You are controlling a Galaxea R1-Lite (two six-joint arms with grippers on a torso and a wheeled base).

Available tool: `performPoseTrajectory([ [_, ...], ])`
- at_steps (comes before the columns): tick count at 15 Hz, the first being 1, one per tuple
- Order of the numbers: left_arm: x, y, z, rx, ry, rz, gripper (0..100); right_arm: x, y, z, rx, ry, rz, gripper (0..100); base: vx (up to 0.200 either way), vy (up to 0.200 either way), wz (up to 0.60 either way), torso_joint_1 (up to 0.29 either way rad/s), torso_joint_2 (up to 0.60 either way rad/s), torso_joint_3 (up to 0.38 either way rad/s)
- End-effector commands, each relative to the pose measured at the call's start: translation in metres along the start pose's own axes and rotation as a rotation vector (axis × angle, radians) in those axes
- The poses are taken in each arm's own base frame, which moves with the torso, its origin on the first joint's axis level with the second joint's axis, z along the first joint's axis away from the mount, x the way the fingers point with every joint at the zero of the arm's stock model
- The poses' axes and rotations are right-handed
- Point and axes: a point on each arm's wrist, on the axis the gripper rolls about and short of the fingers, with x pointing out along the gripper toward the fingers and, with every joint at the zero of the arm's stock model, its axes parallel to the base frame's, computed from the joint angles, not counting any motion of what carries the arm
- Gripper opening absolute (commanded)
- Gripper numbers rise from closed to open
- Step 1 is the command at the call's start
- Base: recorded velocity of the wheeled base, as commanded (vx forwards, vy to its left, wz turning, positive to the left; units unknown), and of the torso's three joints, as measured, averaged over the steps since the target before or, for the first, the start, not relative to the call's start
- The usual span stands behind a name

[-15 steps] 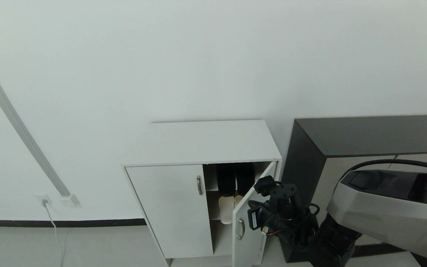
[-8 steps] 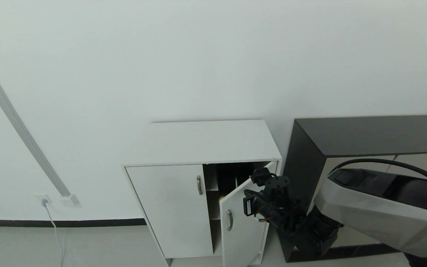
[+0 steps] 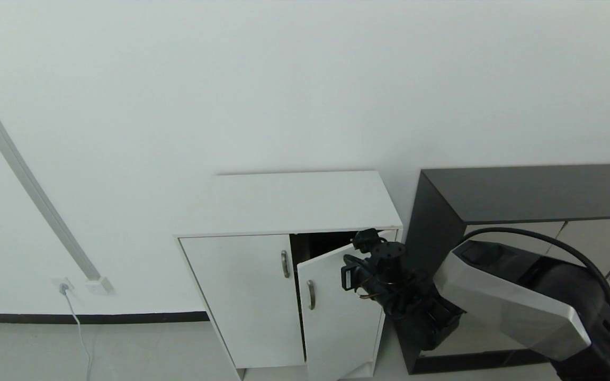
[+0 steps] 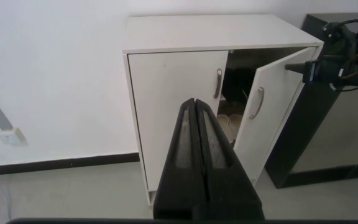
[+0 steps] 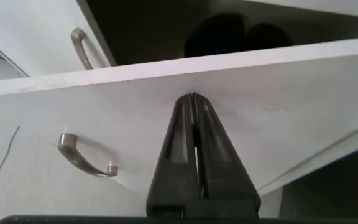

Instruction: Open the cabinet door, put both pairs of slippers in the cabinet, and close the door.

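The cabinet door (image 3: 337,312), the right-hand leaf of a white two-door cabinet (image 3: 294,201), is standing partly ajar. Its outer face is lying directly against the tips of the right gripper (image 5: 194,102). That gripper is clenched with nothing between its fingers. Judged from this, the closed tips are serving as a blunt pusher, so the leaf is being swung on its hinge rather than pulled by its handle (image 3: 311,295), which is sitting below and to one side of the contact point. Pressing high on the leaf, away from the hinge edge, is probably giving useful leverage.

Beyond the door from this gripper, a dark pair of slippers (image 5: 229,34) is resting on the upper shelf. A pale pair (image 4: 227,122) is lying on the shelf beneath, so the loading step appears complete.

The left gripper (image 4: 196,106) is hanging well back from the cabinet, also clenched and empty, facing the shut left door (image 3: 241,296).

The cabinet is standing on a light floor (image 3: 125,354) against a plain white wall (image 3: 284,79). A dark sideboard (image 3: 522,190) is sitting just beside it, behind the right gripper. A wall socket (image 3: 63,288) with a trailing cable is sitting well apart on the far side.
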Motion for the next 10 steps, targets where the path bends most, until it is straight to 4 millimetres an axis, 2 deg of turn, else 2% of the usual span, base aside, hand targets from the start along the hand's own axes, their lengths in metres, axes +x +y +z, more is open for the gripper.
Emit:
performPoseTrajectory([
  [1, 0.0, 0.0, 0.0, -0.001, 0.0, 0.001, 0, 0.009, -0.004, -0.008, 0.0, 0.006, -0.01, 0, 0.0, 0.0, 0.0, 0.0, 0.0, 0.0],
  [10, 0.0, 0.0, 0.0, 0.001, 0.001, -0.002, 0, 0.034, -0.011, -0.006, 0.005, 0.004, -0.031, 0, 0.0, 0.0, 0.0, 0.0, 0.0, 0.0],
])
